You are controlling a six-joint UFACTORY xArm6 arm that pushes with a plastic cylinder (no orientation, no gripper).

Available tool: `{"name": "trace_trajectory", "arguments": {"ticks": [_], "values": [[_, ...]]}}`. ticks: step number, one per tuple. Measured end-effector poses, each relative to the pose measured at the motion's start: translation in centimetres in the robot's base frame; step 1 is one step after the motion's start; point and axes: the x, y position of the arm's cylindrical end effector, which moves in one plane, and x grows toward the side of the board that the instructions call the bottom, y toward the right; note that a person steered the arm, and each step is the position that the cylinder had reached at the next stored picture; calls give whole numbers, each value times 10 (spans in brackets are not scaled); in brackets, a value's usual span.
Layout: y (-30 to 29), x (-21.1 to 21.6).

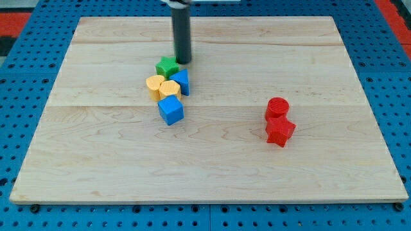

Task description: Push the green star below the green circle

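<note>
Item: rod tip [183, 61], no pincer fitted, so no jaw state to tell. Green star [167, 67] touching its left-lower side, crowded by yellow blocks [162, 86] and blue block [182, 81]. No green circle visible. Advice: push slowly, sparing neighbours.

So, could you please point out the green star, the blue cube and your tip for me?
green star [166, 66], camera view, on its top face.
blue cube [171, 110], camera view, on its front upper part.
my tip [183, 61], camera view, the rod's very end, just to the right of the green star.
</note>
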Motion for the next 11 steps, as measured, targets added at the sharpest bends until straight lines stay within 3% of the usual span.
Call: {"name": "trace_trajectory", "arguments": {"ticks": [1,2,3,4,6,8,11], "values": [[2,-33],[-42,-20],[-85,19],[-79,52],[5,80],[-5,15],[2,-13]]}}
